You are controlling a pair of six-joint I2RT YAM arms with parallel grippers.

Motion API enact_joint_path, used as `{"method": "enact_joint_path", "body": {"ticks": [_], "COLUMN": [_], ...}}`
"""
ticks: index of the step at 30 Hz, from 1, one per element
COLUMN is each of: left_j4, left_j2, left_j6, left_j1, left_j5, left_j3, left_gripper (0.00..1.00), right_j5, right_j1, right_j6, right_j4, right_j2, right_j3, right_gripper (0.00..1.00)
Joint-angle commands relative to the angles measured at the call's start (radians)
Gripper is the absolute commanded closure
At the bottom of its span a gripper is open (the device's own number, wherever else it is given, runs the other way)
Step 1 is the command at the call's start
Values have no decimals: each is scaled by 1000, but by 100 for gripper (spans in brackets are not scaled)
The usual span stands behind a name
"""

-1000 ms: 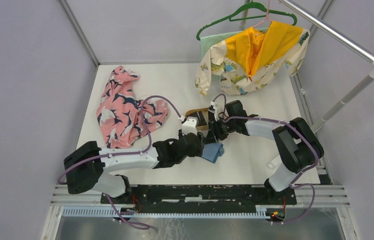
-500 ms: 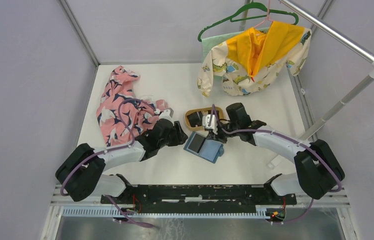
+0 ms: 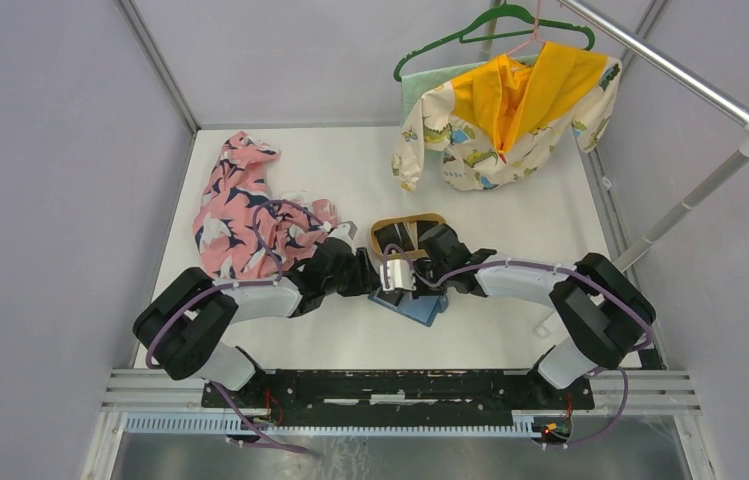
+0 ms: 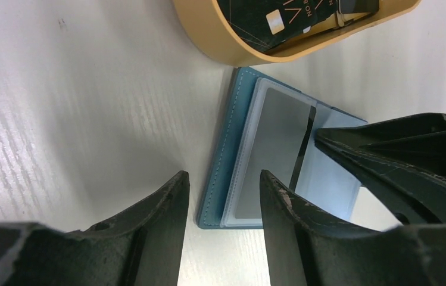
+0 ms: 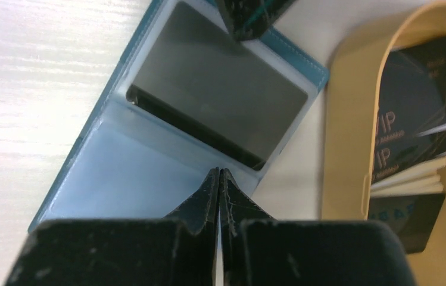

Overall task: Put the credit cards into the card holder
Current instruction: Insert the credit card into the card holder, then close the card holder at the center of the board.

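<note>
From above, the teal card holder (image 3: pixel 420 306) lies open and flat on the white surface (image 3: pixel 510 230), just in front of the oval wooden tray (image 3: pixel 408 216). The left end effector (image 3: pixel 368 280) and the right end effector (image 3: pixel 391 290) meet over its left half and hide most of it. Half a second ago the holder showed almost whole and the arms stood farther apart; now both have crowded in. A crumpled pink cloth (image 3: pixel 245 215) lies close behind the left arm. A soft shirt (image 3: pixel 505 110) hangs on a green hanger (image 3: pixel 495 20) at the back. There is bare room in front and to the right. In the left wrist view, the left end effector (image 4: pixel 223 179) is released. Its two black fingers (image 4: pixel 161 220) are spread on each side of the holder's stitched corner and hold nothing. A smooth grey card (image 4: pixel 274 143) sits in a clear plastic pocket, and the right end effector (image 4: pixel 321 136) points its tip at the card's long edge. Shiny dark cards (image 4: pixel 292 18) lie stacked in the tray, whose round rim is just beside the holder's corner. In the right wrist view, the right end effector (image 5: pixel 218 179) is clenched tight with nothing seen between its fingers. Its tip is over the clear pocket beside the grey card (image 5: pixel 220 101), and one left fingertip sits at the holder's far edge.
</note>
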Motion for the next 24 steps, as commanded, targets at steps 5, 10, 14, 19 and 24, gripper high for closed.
{"method": "enact_joint_path", "body": {"ticks": [5, 10, 14, 19, 24], "left_j4": [106, 151, 171, 182, 142], "left_j2": [22, 16, -28, -93, -188], "left_j6": [-8, -38, -66, -103, -128], "left_j1": [4, 3, 1, 0, 0], "left_j5": [67, 95, 90, 78, 27], "left_j3": [-35, -78, -117, -154, -185], "left_gripper": [46, 46, 46, 46, 45], "right_j5": [71, 48, -6, -47, -117], "right_j1": [55, 65, 62, 54, -20], "right_j6": [47, 99, 108, 121, 92], "right_j4": [62, 61, 69, 44, -15], "right_j2": [61, 81, 44, 24, -49], "right_j3": [66, 96, 75, 84, 61], "right_gripper": [95, 94, 90, 88, 86]}}
